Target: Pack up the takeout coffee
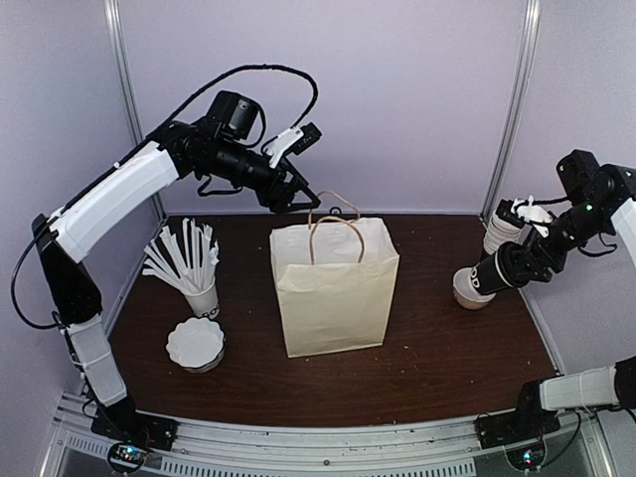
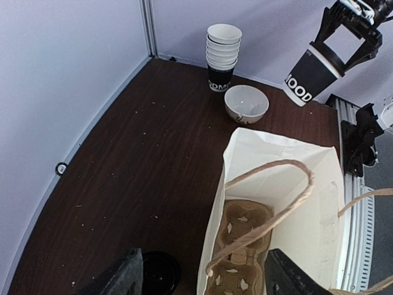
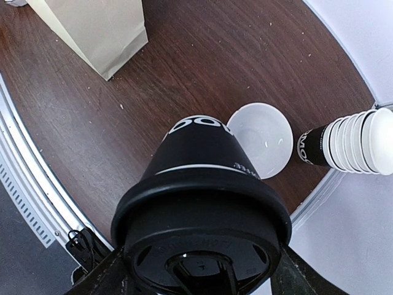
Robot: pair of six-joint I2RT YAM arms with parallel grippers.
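Note:
The takeout coffee (image 3: 202, 184), a dark paper cup with a black domed lid, hangs tilted above the table at the right (image 1: 492, 273), and my right gripper (image 3: 202, 279) is shut on it at the lid end. From the left wrist view the cup (image 2: 312, 75) shows beyond the white paper bag (image 1: 333, 288). The bag stands upright and open at mid-table, with a brown cup carrier (image 2: 245, 246) on its bottom. My left gripper (image 1: 288, 199) hovers open over the bag's back rim, and its fingers (image 2: 123, 276) straddle the bag's wall and a handle loop.
A stack of lidless cups (image 1: 502, 234) and a white bowl (image 3: 261, 138) sit at the back right, below the held cup. A white cup of straws (image 1: 189, 263) and fluted white paper liners (image 1: 195, 345) stand on the left. A dark round object (image 2: 156, 273) lies behind the bag.

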